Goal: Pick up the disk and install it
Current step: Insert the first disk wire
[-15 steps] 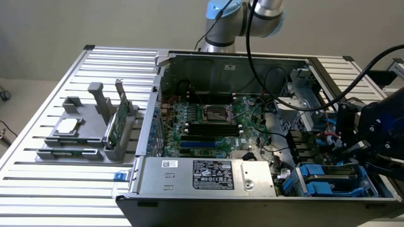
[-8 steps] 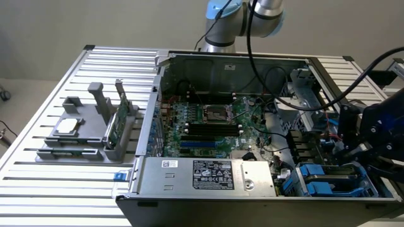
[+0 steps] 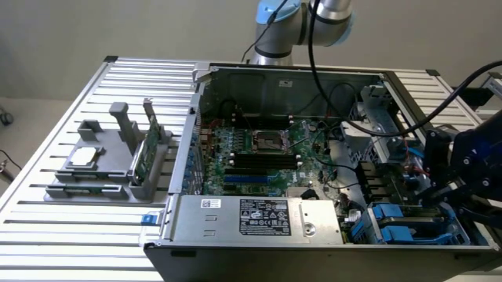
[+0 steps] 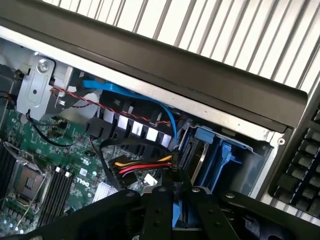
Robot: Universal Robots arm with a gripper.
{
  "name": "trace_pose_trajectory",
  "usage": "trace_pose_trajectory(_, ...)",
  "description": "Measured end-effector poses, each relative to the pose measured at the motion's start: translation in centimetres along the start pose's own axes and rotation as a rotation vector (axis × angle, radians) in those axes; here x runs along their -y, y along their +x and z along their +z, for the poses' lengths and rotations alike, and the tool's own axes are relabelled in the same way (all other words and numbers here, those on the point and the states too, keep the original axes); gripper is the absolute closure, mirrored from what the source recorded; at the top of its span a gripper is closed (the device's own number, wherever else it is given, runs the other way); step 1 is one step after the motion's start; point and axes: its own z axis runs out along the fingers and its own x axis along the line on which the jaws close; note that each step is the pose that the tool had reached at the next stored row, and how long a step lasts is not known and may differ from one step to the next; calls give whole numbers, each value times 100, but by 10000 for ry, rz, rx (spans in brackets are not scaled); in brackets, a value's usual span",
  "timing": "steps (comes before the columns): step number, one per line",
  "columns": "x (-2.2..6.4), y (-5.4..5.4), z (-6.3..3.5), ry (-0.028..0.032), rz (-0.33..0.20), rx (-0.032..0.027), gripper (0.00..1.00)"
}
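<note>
Gripper [image 4: 173,186] is pinching, fingers nearly closed, what appears to be the disk [image 4: 173,212] edge-on, hanging just beside the blue drive bay [image 4: 222,152] at the case [image 3: 194,135] corner.

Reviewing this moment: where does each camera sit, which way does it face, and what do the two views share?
Exterior view: off the arm, raised, looking down across the slatted table into the open computer case; the arm and the gripper show.
Wrist view: on the wrist, looking down past the gripper into the case's drive corner.
Shared: the blue carriers, the motherboard and the gripper.
</note>
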Motion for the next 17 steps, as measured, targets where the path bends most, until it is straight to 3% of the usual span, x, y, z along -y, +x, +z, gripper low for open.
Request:
trace_pose_trajectory(4,0,0,-1,-16,380,160,83)
trace_pose_trajectory(9,0,-2,7,-75,919,259,83)
trace_pose_trajectory(12,2,-4,22,-69,1262,283,83)
trace_pose_trajectory(17,1,-4,66,5,1694,272,83)
